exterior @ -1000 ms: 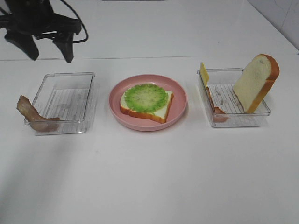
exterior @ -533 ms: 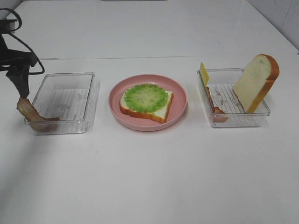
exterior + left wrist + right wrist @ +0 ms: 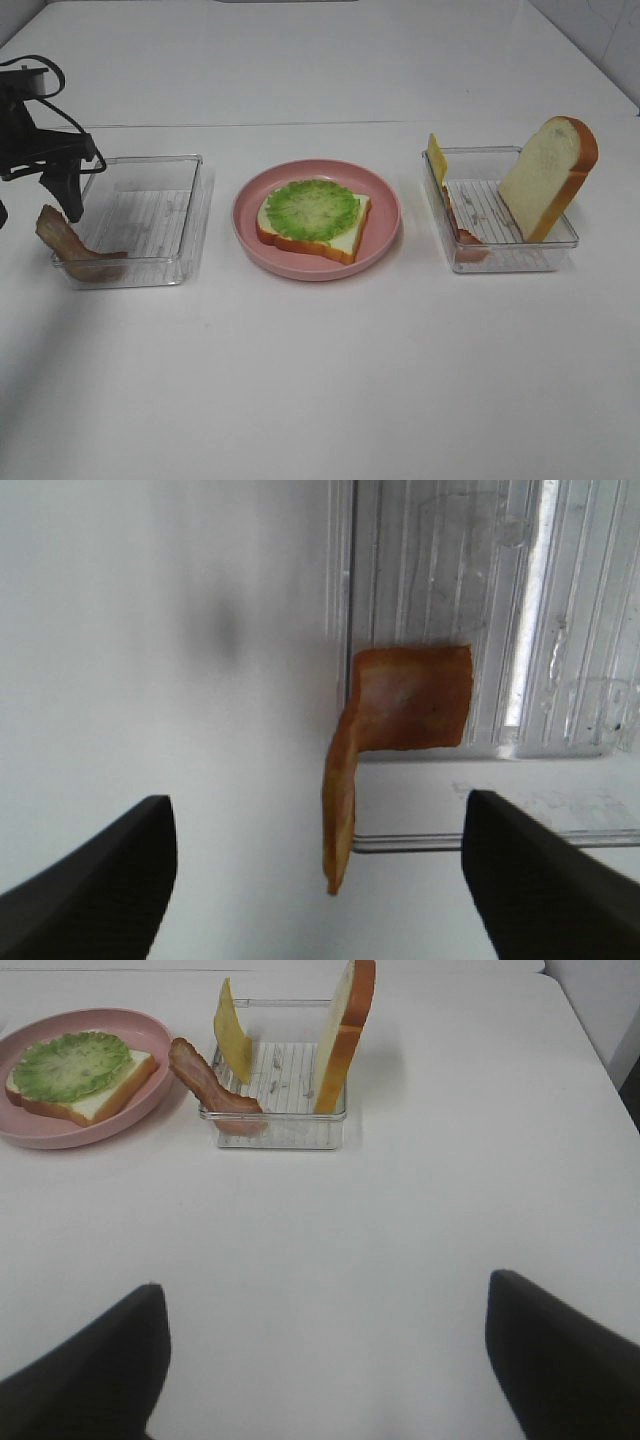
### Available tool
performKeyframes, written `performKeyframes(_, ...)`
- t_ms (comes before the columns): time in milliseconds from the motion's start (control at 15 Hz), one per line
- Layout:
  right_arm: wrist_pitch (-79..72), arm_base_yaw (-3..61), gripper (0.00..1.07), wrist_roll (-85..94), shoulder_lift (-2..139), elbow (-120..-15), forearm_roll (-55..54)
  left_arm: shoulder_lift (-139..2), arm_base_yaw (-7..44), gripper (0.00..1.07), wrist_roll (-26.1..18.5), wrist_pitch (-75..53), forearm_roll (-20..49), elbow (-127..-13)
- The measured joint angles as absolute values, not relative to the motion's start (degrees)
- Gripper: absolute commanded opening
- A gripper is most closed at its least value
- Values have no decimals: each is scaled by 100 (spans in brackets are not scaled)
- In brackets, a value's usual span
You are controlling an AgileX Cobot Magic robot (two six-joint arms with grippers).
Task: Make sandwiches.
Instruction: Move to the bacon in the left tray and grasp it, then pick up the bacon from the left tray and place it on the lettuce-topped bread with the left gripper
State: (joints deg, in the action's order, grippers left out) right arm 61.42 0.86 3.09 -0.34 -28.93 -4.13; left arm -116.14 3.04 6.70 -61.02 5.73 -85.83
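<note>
Left tool (image 3: 318,815) and right tool (image 3: 322,1280) gape; left wrist view shows one bacon strip (image 3: 405,700), high view a second strip (image 3: 462,232) and two trays (image 3: 197,210) (image 3: 510,258).

Clear ribbed plastic tray (image 3: 140,215), matt pink plate (image 3: 385,205), smooth white table (image 3: 320,380).

Left pincer (image 3: 318,805): matte black plastic, two fingers (image 3: 95,880), each broad at the root and tapering to a blunt, rounded tip. Surfaces smooth and uniformly dark, edges soft.

High view, left edge of scene: the same unit shows as a black angular head with a wedge-shaped finger (image 3: 68,195) narrowing to its tip. A thin black cable (image 3: 50,60) loops loosely over the head.

Right pincer (image 3: 322,1282): same build. Two dark, smooth fingers (image 3: 560,1360), wide-bodied with rounded tips, slightly glossy along the upper edge.
</note>
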Motion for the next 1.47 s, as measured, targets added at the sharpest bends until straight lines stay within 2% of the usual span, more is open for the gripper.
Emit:
performKeyframes(67, 6142, 86, 81, 309, -34, -2893, -413, -11688, 304, 72, 670, -6062, 642, -8583)
performKeyframes(267, 6142, 86, 81, 309, -34, -2893, -413, -11832, 304, 54, 670, -5976, 756, -8583)
performKeyframes(400, 6142, 86, 81, 309, -34, -2893, -413, -11832, 304, 48, 670, -5976, 779, -8583)
performKeyframes(467, 6142, 86, 81, 309, -34, -2893, -413, -11832, 304, 38, 670, -5976, 779, -8583)
performKeyframes(733, 6142, 86, 81, 309, -34, -2893, -413, -11832, 304, 10, 670, -5930, 785, -8583)
performKeyframes(933, 6142, 86, 81, 309, -34, -2893, -413, -11832, 304, 0, 670, -5833, 791, -8583)
performKeyframes(1267, 6142, 86, 81, 309, -34, -2893, -413, -11757, 304, 0, 613, -5821, 877, -8583)
performKeyframes(1467, 6142, 86, 81, 309, -34, -2893, -413, -11448, 304, 0, 350, -5804, 1329, -8738)
